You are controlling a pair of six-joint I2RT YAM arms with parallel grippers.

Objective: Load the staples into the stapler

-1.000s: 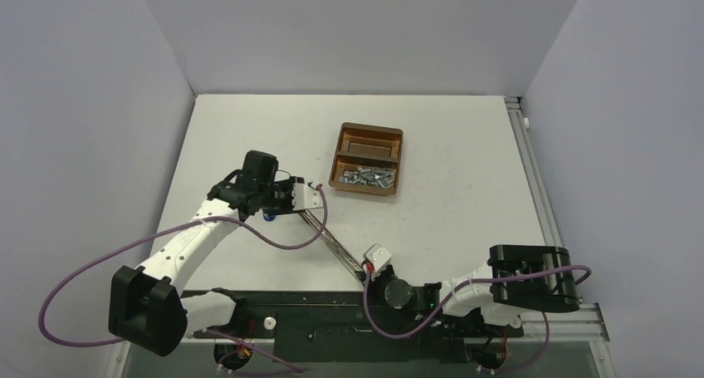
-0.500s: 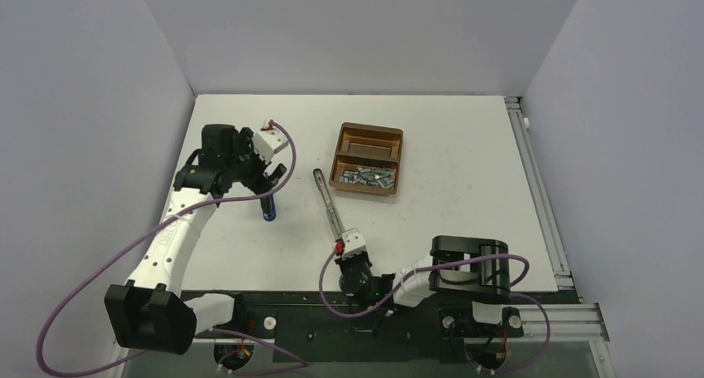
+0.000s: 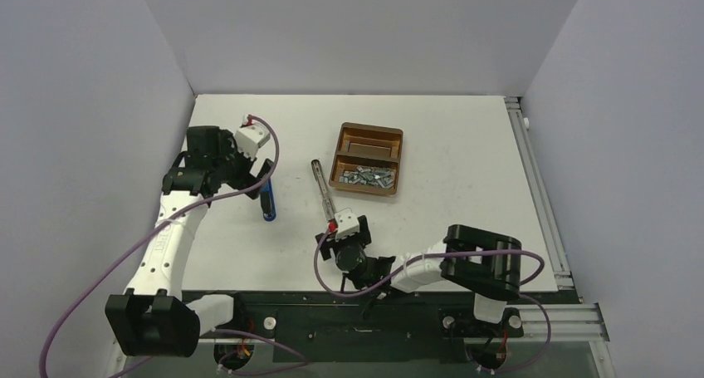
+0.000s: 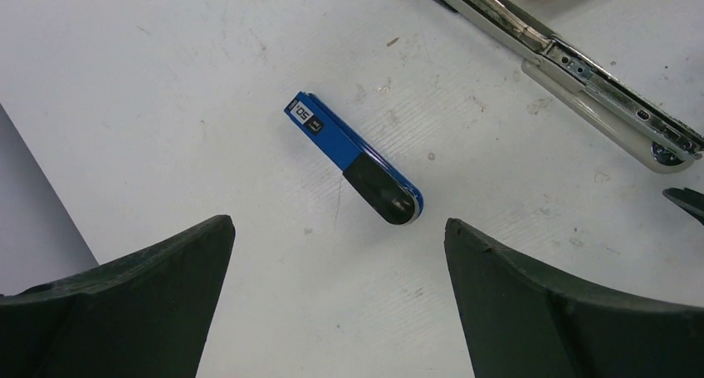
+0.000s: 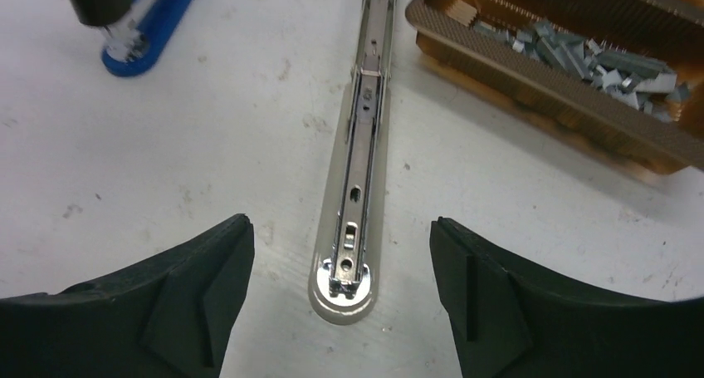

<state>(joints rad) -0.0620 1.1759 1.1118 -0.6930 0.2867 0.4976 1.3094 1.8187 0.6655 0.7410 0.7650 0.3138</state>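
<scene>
- The label on the blue stapler part is shown only by the left wrist view; the left gripper is spread above it, empty.
- The right gripper is seen released, flanking the near end of the silver rail.
- The staples are heaped in the near compartment of the tray.

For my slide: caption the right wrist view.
Open fingers flank the long silver rail; staples in the tray beyond.
</scene>
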